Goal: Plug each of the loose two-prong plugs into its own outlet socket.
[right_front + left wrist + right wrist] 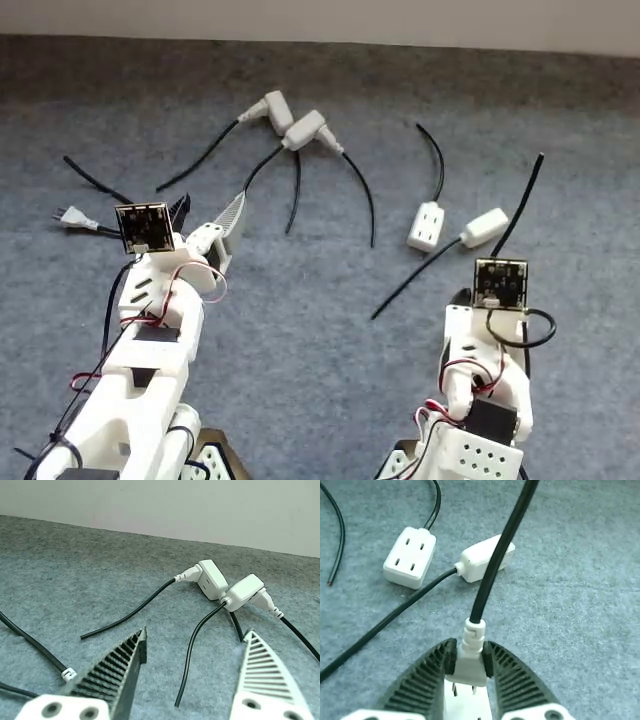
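My right gripper (pixel 469 647) is shut on a white two-prong plug (pixel 470 666) whose black cord (pixel 497 565) runs away over the carpet. Just past it lie a white outlet socket (pixel 410 556) (pixel 427 226) with slots facing up and a second white socket (pixel 485 557) (pixel 485 227). My left gripper (pixel 196 637) (pixel 207 207) hangs open and empty, facing two more white sockets (pixel 210 579) (pixel 245 591) that lie side by side at the back (pixel 275 106) (pixel 305 129). Another loose plug (pixel 72 215) lies to the left of the left arm.
Several black cords (pixel 360 200) trail across the grey carpet between the socket pairs. One cord end (pixel 182 675) lies between my left fingers. A pale wall (pixel 200 505) bounds the far edge.
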Available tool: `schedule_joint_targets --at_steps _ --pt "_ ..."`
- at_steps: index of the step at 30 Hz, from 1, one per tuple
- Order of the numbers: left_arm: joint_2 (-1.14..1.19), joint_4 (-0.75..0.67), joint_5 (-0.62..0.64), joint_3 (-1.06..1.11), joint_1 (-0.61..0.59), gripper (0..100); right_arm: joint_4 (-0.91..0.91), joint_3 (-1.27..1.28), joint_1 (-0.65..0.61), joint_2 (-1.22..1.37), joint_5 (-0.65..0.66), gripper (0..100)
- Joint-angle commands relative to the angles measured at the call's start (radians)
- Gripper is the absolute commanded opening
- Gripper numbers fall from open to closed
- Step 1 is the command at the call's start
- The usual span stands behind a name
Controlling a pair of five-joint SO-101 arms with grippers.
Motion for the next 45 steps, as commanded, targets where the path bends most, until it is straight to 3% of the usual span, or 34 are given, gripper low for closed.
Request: schedule_joint_targets --at_steps 1,19,36,45 --pt "-0.012 -0.006 0.008 -0.005 -0.008 29 0.048 0.148 0.01 -0.018 0.057 0.7" --pt "-0.012 -0.006 0.008 -0.004 -0.008 29 0.033 0.148 0.002 -0.018 0.103 0.7" --pt "-0.012 -0.006 0.008 -0.004 -0.008 29 0.054 0.148 -0.07 -0.018 0.276 0.7" --pt "-0.012 -0.006 0.008 -0.004 -0.008 29 0.09 0.15 -0.065 0.041 0.275 0.7"
